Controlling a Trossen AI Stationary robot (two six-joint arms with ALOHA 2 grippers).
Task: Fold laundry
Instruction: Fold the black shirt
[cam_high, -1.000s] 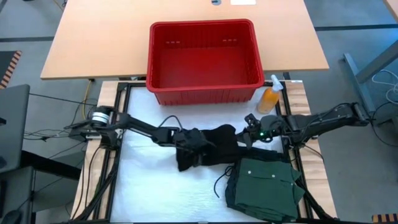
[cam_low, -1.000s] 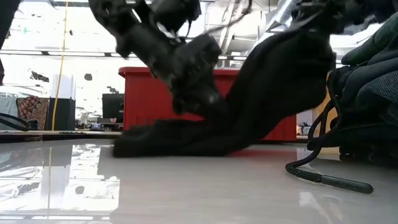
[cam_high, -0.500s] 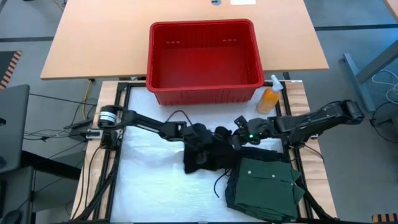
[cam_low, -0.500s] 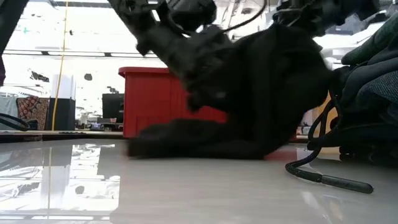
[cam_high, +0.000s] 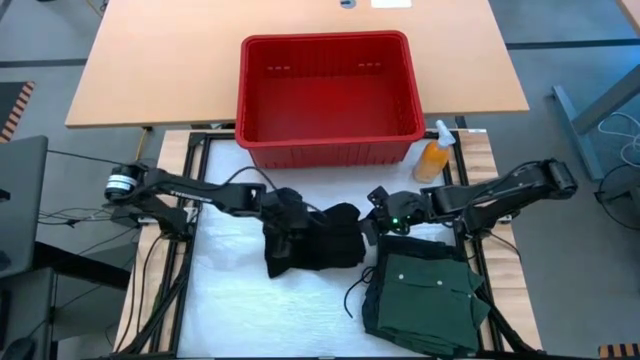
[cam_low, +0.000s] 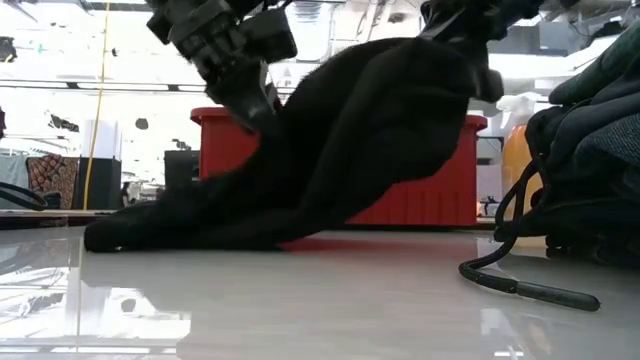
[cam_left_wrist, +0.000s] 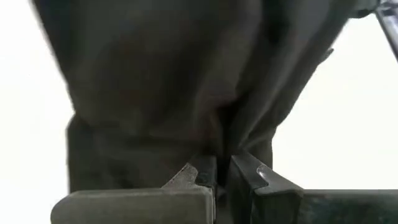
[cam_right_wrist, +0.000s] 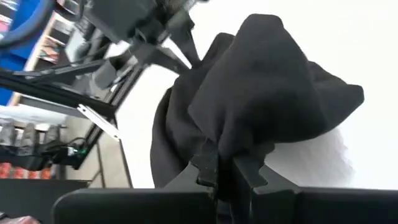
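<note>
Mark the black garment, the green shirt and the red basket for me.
black garment (cam_high: 315, 245): high view, middle of the bunched cloth between the grippers.
green shirt (cam_high: 425, 295): high view, its buttoned front.
red basket (cam_high: 250, 95): high view, its left wall.

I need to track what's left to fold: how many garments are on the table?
2 distinct: a black garment mid-table, pinched by both grippers, and a green shirt topping a dark pile at the right edge, which may hide more.

Red plastic basket (cam_high: 330, 95) at the table's far edge, orange spray bottle (cam_high: 433, 158) just right of it.
</note>
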